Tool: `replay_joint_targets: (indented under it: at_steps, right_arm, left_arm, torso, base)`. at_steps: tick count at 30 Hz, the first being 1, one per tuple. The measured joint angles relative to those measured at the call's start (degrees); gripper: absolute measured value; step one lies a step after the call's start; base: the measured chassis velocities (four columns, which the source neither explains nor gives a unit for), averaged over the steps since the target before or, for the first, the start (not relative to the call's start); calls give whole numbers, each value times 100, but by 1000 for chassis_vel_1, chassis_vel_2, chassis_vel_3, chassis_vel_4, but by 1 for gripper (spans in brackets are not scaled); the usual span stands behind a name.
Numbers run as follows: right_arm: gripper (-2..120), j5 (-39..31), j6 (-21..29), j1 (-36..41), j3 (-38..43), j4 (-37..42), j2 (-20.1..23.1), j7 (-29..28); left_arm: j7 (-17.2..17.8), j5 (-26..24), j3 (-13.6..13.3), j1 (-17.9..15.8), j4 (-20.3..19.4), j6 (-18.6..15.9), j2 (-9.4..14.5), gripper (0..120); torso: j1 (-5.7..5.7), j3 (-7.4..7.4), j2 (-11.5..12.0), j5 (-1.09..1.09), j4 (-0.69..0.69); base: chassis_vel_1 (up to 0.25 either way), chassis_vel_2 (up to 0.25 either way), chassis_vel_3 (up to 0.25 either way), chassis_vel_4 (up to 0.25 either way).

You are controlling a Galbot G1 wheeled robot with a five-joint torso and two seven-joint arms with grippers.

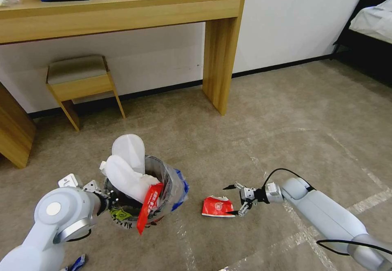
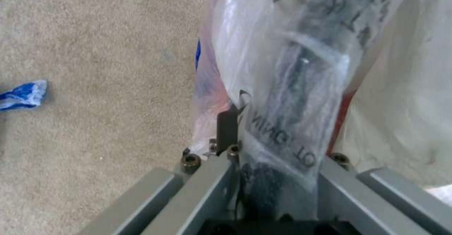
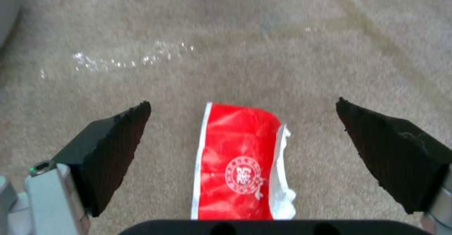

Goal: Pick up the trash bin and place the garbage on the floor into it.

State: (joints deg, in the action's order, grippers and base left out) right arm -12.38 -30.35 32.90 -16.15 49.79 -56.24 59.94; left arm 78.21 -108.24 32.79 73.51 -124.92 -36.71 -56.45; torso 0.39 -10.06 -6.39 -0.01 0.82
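by the tips of the spread fingers of my right hand (image 3: 242,136) lies the squashed red carton (image 3: 238,164) on the floor (image 1: 286,132); my left hand (image 2: 278,178) grips the trash bin (image 1: 163,181) rim beside it.

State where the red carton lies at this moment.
In the head view the red carton lies on the floor, right of the trash bin, by the open right claw's fingertips.
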Motion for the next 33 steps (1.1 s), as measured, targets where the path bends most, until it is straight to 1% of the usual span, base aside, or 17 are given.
replay_joint_targets:
  at_steps: [3, 4, 6, 12, 15, 17, 18, 23, 33]
  right_arm:
    - [100, 69, -31, -109, -68, -427, -216, -57]
    - [100, 69, -31, -109, -68, -427, -216, -57]
    - [100, 108, -31, -160, -87, -654, -358, -121]
    - [100, 153, -15, -209, -93, -851, -555, -214]
    - [100, 136, 63, -252, -73, -1114, -808, -266]
    - [100, 134, 78, -263, -54, -1182, -863, -266]
    - [100, 99, 98, -287, -6, -1360, -976, -234]
    - [100, 48, 116, -286, 146, -1685, -1160, -101]
    - [100, 139, 179, -147, 457, -2180, -1329, -28]
  left_arm:
    - [0, 13, -6, 22, -2, -1, -11, 0]
    - [0, 13, -6, 22, -2, -1, -11, 0]
    - [0, 22, -9, 22, -2, -3, -13, 0]
    - [-2, 34, -19, 29, -2, -5, -21, 0]
    - [-3, 55, -24, 63, -33, -5, -31, 0]
    - [-5, 58, -24, 74, -40, -6, -32, 0]
    - [-5, 76, -24, 100, -50, -7, -31, 0]
    - [-11, 117, -30, 145, -70, -16, -34, 0]
    - [-14, 154, -62, 166, -79, -20, -37, 0]
  torso:
    - [0, 0, 0, 1, 0]
    - [0, 0, 0, 1, 0]
    - [0, 0, 0, 0, 0]
    - [0, 0, 0, 0, 0]
    - [0, 0, 0, 0, 0]
    - [0, 0, 0, 0, 0]
    - [0, 0, 0, 0, -1]
    - [0, 0, 0, 0, 0]
    - [0, 0, 0, 1, 0]
  base:
    - [0, 0, 0, 0]
    - [0, 0, 0, 0]
    - [0, 0, 0, 0]
    - [0, 0, 0, 0]
    - [0, 0, 0, 0]
    - [0, 0, 0, 0]
    - [0, 0, 0, 0]
    - [0, 0, 0, 0]
    - [0, 0, 0, 0]
